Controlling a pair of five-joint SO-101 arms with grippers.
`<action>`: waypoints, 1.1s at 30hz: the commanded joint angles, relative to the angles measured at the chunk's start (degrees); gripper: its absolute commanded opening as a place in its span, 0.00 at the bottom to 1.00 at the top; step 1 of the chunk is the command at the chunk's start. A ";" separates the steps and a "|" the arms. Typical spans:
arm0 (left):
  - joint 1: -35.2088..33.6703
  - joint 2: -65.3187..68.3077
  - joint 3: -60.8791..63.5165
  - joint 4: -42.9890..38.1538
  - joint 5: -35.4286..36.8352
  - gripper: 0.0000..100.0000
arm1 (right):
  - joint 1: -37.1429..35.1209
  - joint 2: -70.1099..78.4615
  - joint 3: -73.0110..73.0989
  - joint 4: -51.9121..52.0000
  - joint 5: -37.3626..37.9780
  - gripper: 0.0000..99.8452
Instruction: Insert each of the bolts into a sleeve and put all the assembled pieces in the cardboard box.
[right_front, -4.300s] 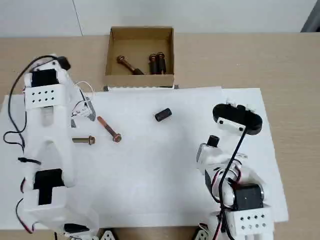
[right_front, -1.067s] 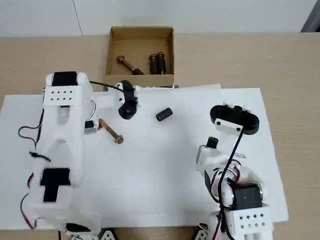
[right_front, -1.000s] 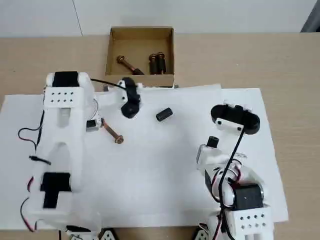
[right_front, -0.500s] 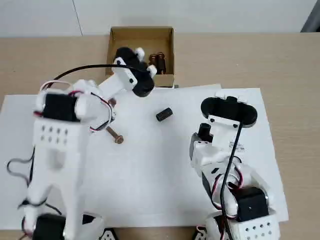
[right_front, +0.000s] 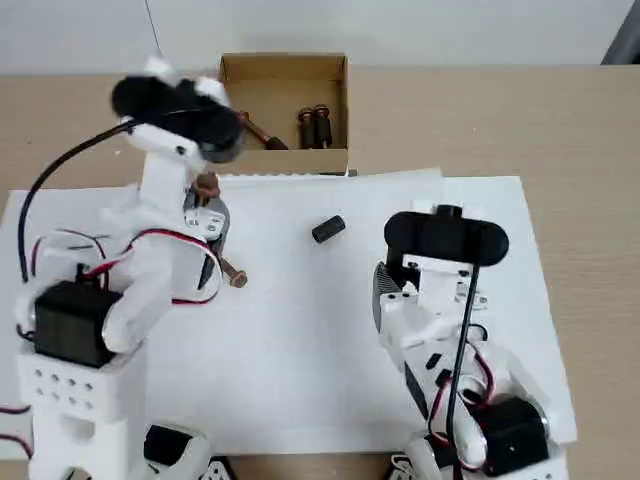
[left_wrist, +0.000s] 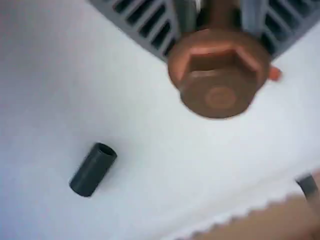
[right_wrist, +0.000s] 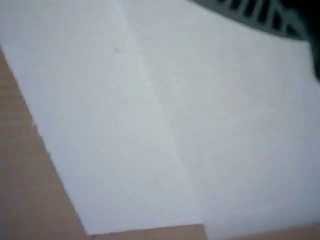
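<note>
Left wrist view has the left gripper (left_wrist: 216, 11) clamped on a copper bolt (left_wrist: 217, 75), head toward the camera. The black sleeve (left_wrist: 92, 169) lies loose at lower left on the white sheet (left_wrist: 45, 75). In the high view a second bolt (right_front: 232, 274) lies at left centre, and the cardboard box (right_front: 283, 62) at top holds what look like three assembled pieces (right_front: 313, 125). Whether the right gripper (right_front: 384, 288) is open, I cannot tell. By my judgement two bolts are left to sleeve and box.

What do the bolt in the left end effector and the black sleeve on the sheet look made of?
The copper-coloured hex-head bolt: probably metal with copper-toned plating, given its soft sheen. The black cylindrical sleeve: matte and hollow, plastic or rubber; I cannot tell which.
</note>
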 joint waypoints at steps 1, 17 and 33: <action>0.26 -7.56 8.75 -6.77 6.77 0.01 | -0.13 -1.54 1.58 -4.18 0.62 0.00; 0.26 -60.92 64.57 -38.86 13.89 0.01 | -12.97 -5.14 25.58 -29.41 3.52 0.00; 8.70 -63.65 69.67 -44.04 35.08 0.01 | -24.84 -5.58 35.87 -40.22 16.53 0.00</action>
